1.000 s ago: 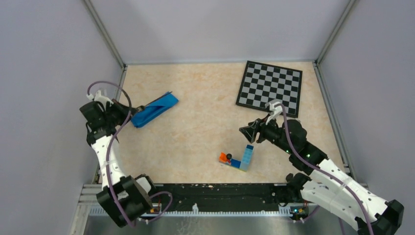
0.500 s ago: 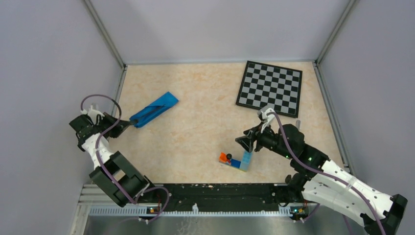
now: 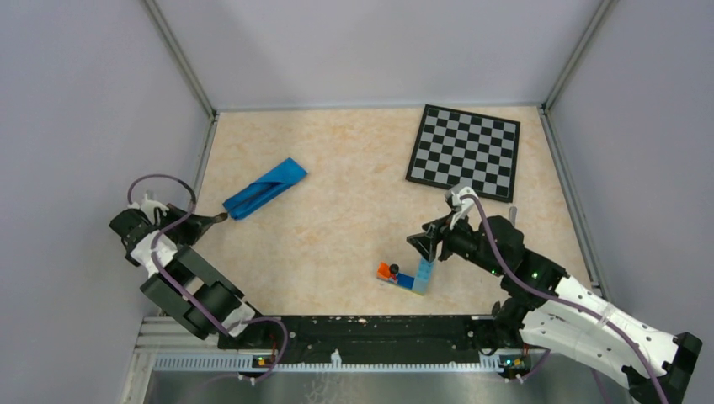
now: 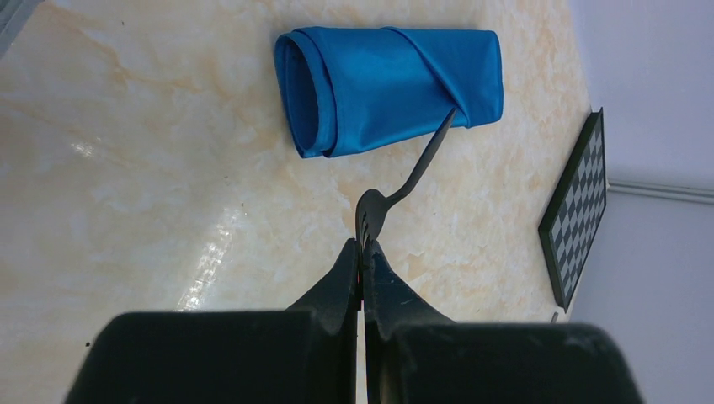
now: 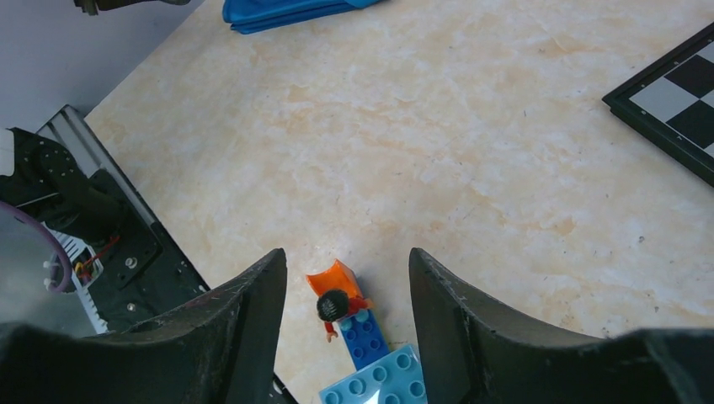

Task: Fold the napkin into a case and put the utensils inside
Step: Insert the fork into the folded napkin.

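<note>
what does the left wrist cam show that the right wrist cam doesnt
Only the left wrist view: the dark fork, its handle running to a fold of the napkin, its tines right at the tips of the shut left gripper.
Only the right wrist view: the toy bricks with a small figure, seen between the open jaws of the right gripper, and the rail at the near table edge.
Both: the blue napkin, the chessboard and the marbled tabletop.
</note>
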Tool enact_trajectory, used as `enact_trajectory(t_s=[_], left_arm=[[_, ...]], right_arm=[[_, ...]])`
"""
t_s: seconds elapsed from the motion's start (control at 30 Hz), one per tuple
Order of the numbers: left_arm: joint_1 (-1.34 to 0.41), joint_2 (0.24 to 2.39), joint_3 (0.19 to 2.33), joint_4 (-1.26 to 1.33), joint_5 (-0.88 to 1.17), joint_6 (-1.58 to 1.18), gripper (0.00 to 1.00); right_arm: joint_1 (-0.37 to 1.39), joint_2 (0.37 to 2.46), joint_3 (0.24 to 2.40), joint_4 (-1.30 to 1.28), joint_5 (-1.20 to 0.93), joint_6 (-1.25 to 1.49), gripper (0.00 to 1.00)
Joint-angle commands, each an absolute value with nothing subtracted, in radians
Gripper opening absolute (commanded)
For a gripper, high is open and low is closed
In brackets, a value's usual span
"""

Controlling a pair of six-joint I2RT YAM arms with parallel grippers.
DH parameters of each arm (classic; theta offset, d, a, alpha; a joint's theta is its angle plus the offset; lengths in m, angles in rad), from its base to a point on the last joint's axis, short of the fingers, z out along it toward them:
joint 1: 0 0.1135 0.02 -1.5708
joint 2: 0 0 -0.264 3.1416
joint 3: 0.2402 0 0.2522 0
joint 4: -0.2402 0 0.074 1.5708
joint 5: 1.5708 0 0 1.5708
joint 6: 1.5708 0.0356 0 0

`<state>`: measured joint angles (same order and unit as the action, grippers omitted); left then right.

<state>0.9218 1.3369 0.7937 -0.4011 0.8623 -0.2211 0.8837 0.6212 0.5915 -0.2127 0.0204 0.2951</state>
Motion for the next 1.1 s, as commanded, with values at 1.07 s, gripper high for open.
enact_trajectory(t_s=[1.07], left_arm=[[0.959,1.587,0.879,-0.242,0.969,-0.256,0.00]], right_arm=[[0.894,0.617,0.666,-0.233,0.084,0.313,0.61]])
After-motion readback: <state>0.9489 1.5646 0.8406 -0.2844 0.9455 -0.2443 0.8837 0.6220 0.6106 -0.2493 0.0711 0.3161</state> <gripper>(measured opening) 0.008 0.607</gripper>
